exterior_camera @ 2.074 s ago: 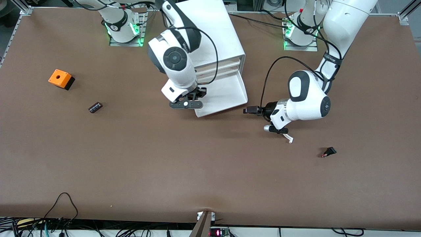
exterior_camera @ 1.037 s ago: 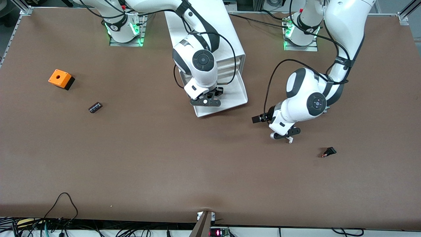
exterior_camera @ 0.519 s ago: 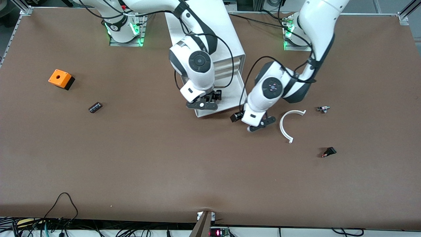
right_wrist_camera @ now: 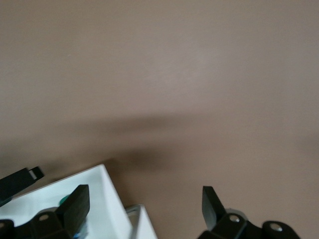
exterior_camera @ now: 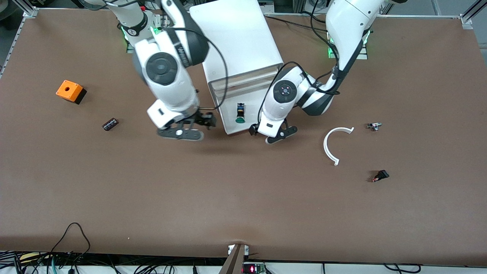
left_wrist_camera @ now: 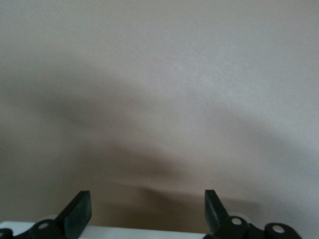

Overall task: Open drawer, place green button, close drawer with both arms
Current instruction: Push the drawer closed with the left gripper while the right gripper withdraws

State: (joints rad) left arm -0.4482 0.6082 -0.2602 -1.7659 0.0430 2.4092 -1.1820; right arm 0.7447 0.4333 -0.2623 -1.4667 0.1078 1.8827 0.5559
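**Desk:** Where's the button?

**Me:** I see the green-capped button (exterior_camera: 240,113) lying on its side in the pulled-out bottom drawer (exterior_camera: 232,125) of the white drawer cabinet (exterior_camera: 236,38), cap toward the drawer's front edge. Nothing is holding it.

**Desk:** And your pincers?

**Me:** The right pincer (exterior_camera: 182,134) hangs over the bare counter (exterior_camera: 228,198) just beside the drawer, toward the right arm's end. Its wrist view shows the fingers (right_wrist_camera: 77,204) spread wide with nothing between them, and a corner of the drawer below. The left pincer (exterior_camera: 277,134) is low at the drawer's front corner, toward the left arm's end; its fingers (left_wrist_camera: 79,211) are also parted and empty, with a white edge under them.

**Desk:** Anything else on the counter?

**Me:** An orange box with a hole (exterior_camera: 69,91) and a small dark ribbed part (exterior_camera: 110,124) toward the right arm's end; a white curved strip (exterior_camera: 330,146), a small metal piece (exterior_camera: 374,126) and a little black connector (exterior_camera: 381,175) toward the left arm's end.
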